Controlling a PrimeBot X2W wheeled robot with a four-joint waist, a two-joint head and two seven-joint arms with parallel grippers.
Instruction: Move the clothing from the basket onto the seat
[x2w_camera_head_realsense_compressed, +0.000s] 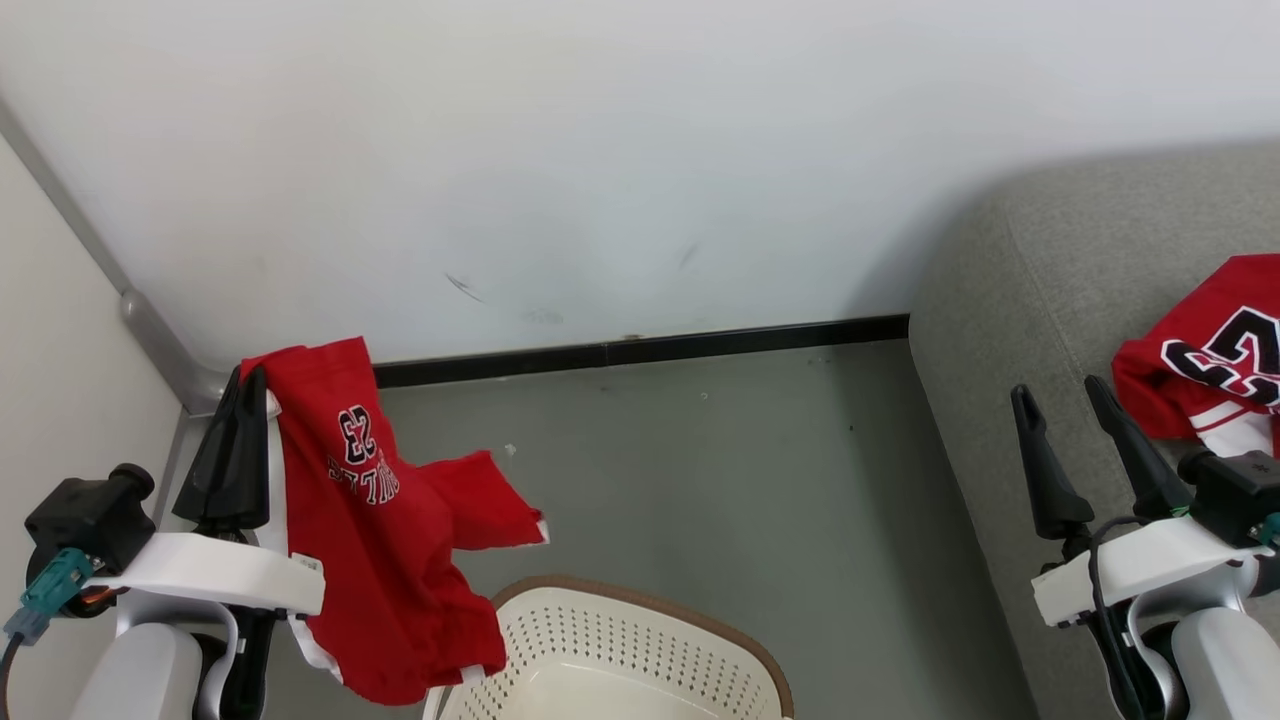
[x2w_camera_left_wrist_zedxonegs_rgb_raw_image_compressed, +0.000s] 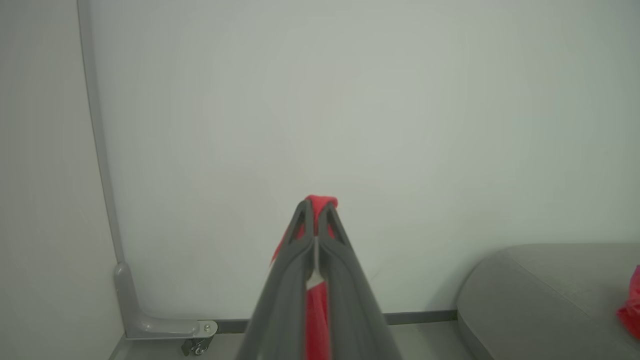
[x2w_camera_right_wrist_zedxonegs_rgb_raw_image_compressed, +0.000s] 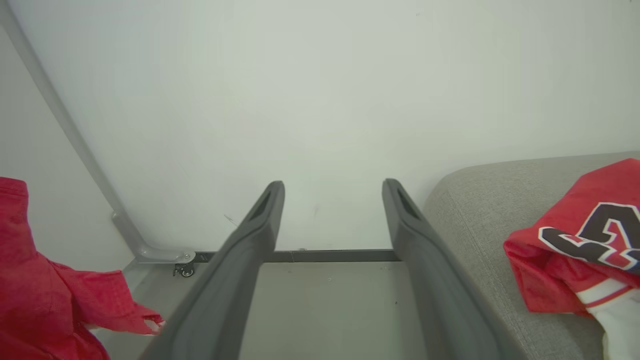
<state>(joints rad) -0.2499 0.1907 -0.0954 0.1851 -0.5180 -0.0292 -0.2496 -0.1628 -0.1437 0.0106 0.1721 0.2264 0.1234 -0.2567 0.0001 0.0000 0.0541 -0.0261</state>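
Note:
My left gripper (x2w_camera_head_realsense_compressed: 248, 385) is shut on the top edge of a red garment (x2w_camera_head_realsense_compressed: 385, 530) printed with a black "23". The cloth hangs down at the left, over the far-left corner of the cream basket (x2w_camera_head_realsense_compressed: 640, 640). In the left wrist view the left gripper (x2w_camera_left_wrist_zedxonegs_rgb_raw_image_compressed: 316, 206) pinches red cloth (x2w_camera_left_wrist_zedxonegs_rgb_raw_image_compressed: 316, 310) between its closed fingers. A second red garment (x2w_camera_head_realsense_compressed: 1215, 350) with white trim lies on the grey seat (x2w_camera_head_realsense_compressed: 1010, 300) at the right. Just in front of it my right gripper (x2w_camera_head_realsense_compressed: 1060, 395) stands open with nothing between its fingers. The right wrist view shows the right gripper (x2w_camera_right_wrist_zedxonegs_rgb_raw_image_compressed: 333, 187), the seat (x2w_camera_right_wrist_zedxonegs_rgb_raw_image_compressed: 475, 210) and that garment (x2w_camera_right_wrist_zedxonegs_rgb_raw_image_compressed: 575, 240).
A white wall (x2w_camera_head_realsense_compressed: 600, 150) with a dark skirting strip (x2w_camera_head_realsense_compressed: 640, 350) closes off the back. A grey pipe (x2w_camera_head_realsense_compressed: 150, 330) runs down the left corner. Grey floor (x2w_camera_head_realsense_compressed: 700, 480) lies between the basket and the wall. What the basket holds is cut off by the bottom edge.

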